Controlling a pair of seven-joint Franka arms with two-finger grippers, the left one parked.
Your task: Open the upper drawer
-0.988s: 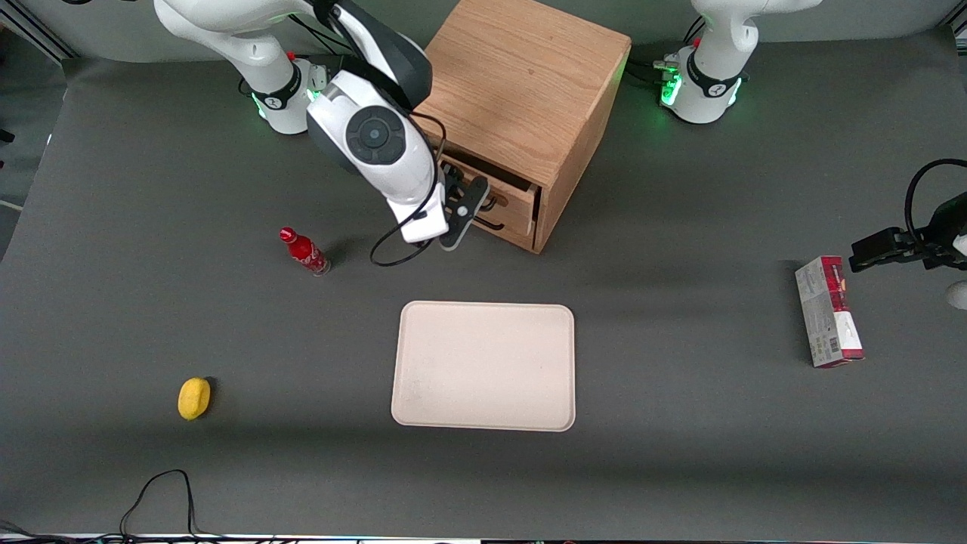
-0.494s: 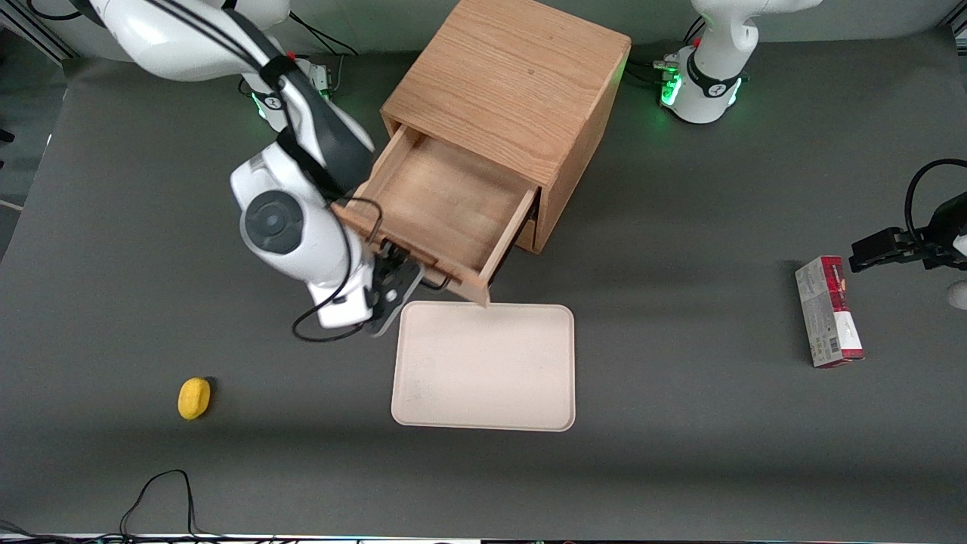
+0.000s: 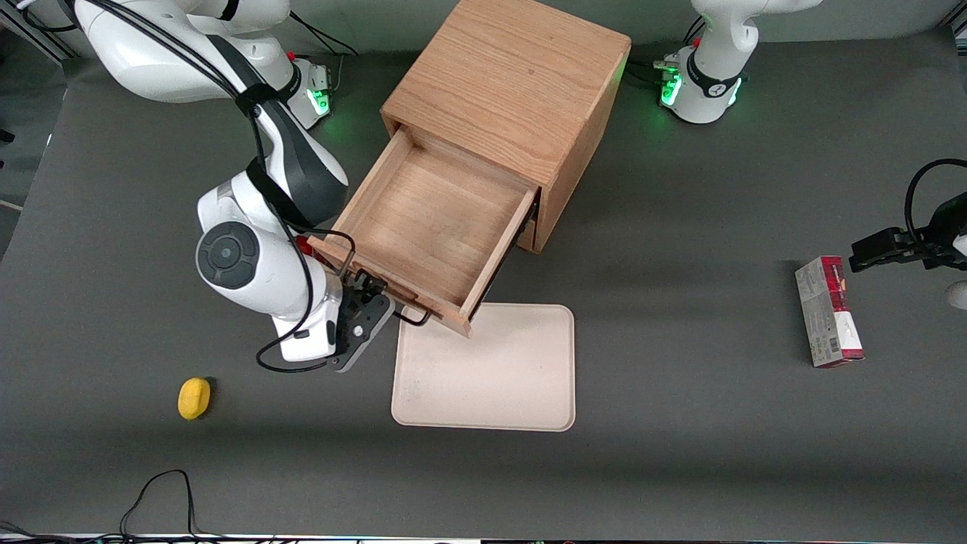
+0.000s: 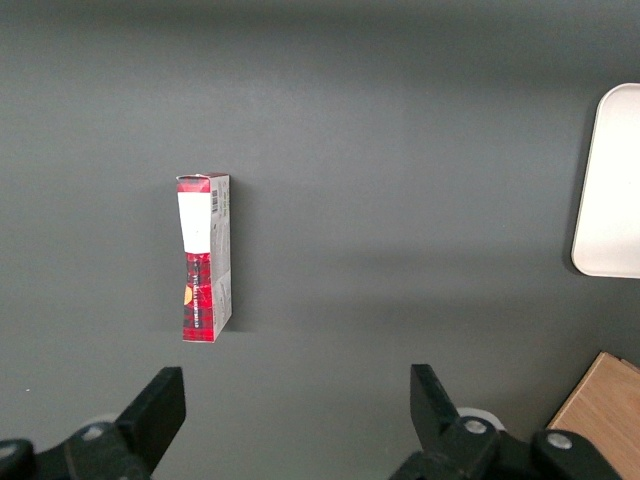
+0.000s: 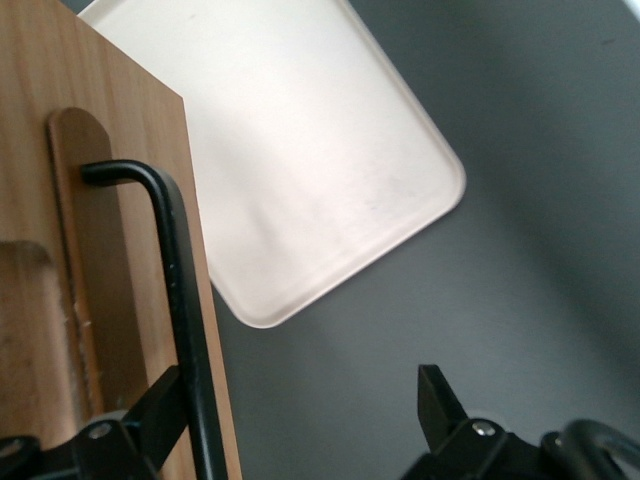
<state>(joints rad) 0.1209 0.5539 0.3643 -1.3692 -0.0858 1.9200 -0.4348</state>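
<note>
**Upper drawer drawn out**

Upper drawer (image 3: pixel 430 223) pulled well out of wooden cabinet (image 3: pixel 514 83), its front edge over cream tray (image 3: pixel 498 378). Hand (image 3: pixel 370 321) at drawer's black handle (image 5: pixel 185 300), fingers spread, one finger (image 5: pixel 165 400) touching the bar. Yellow object (image 3: pixel 194 398) at eight o'clock on bench (image 3: pixel 680 453).

Light oak drawer (image 3: pixel 423 227) with black handle (image 5: pixel 185 320); black end effector (image 3: pixel 361 321) just beside it; cream tray (image 3: pixel 498 378); yellow lemon (image 3: pixel 194 398); red tartan box (image 3: pixel 829 311) (white label); dark grey bench (image 3: pixel 680 453).
</note>
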